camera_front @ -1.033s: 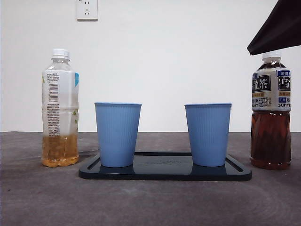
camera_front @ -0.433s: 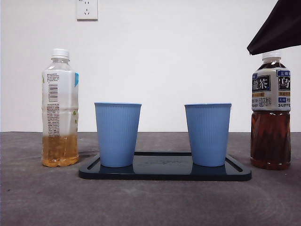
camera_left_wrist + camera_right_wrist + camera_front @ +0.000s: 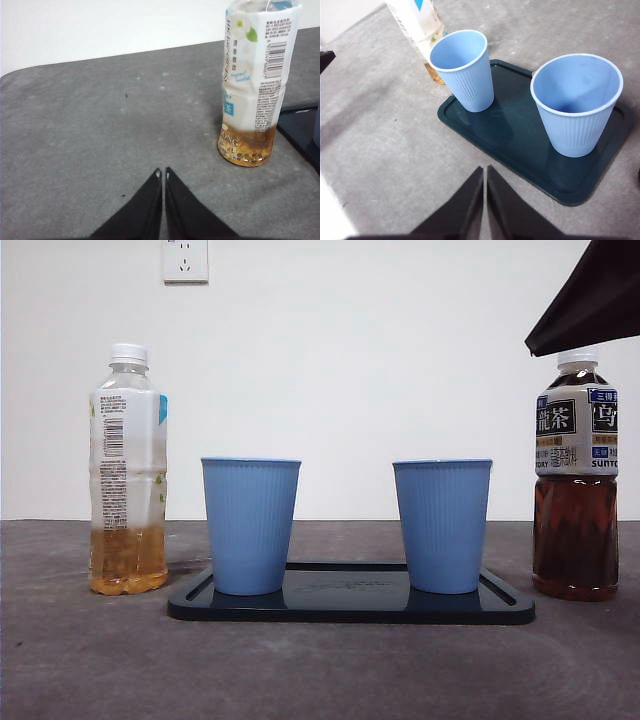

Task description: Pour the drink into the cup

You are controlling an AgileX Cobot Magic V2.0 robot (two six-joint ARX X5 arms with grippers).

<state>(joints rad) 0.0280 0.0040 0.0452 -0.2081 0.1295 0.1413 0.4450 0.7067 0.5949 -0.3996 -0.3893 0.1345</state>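
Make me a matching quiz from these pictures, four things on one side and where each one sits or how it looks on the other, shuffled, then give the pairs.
1. pale tea bottle
2. dark tea bottle
3. blue cups
4. left gripper

A. standing on the dark tray
B. about a quarter full
C. shut, low over bare table
D. more than half full, under a black arm

Pairs: 1-B, 2-D, 3-A, 4-C

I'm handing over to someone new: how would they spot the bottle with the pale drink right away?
Find the dark tray holding two blue cups in mid-table. The pale-drink bottle stands on the bare table just off the tray's end, in the front view on the left. Unlike the dark tea bottle at the other end, it holds only a low band of amber liquid under a white label.
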